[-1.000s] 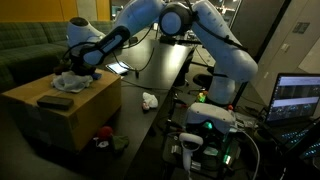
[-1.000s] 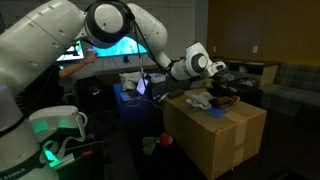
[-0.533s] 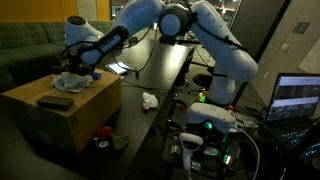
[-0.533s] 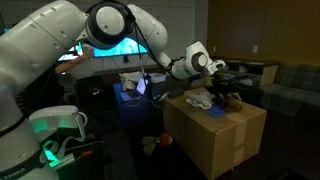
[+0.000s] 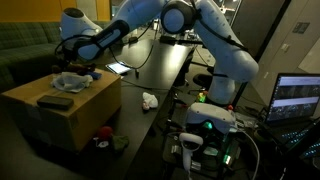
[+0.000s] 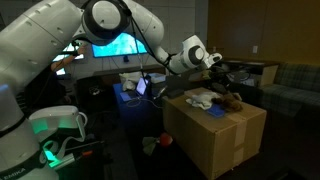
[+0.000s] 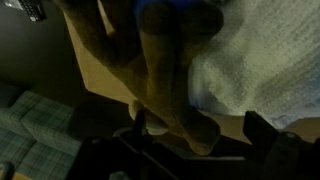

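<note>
On the left of the cardboard box, a remote; further right, a white cloth, and just above it the gripper. Looks like the grasping step on the brown plush toy, lying on the box beside the cloth. Calls next for a straight descent with fingers either side of the toy, clear of the cloth. Dark in the wrist view, but the gripper is open. Toy's upper part cut off at the frame edge.
</note>
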Action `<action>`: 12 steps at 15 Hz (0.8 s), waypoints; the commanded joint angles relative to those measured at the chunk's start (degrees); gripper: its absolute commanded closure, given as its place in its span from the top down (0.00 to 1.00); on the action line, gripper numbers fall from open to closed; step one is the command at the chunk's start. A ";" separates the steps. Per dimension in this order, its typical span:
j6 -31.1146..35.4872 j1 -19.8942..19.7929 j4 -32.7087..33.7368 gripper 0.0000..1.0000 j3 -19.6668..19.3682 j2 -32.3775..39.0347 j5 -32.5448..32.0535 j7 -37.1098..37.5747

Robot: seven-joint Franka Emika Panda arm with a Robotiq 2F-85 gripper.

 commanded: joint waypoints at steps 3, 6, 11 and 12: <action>1.35 3.24 -6.85 1.00 -0.28 -5.66 -0.76 1.24; 1.15 4.27 -7.53 1.00 0.06 -4.69 -0.74 1.18; 0.66 3.84 -8.12 1.00 0.63 -2.63 -0.03 0.30; 0.55 3.14 -8.25 1.00 1.13 -2.46 0.51 -0.38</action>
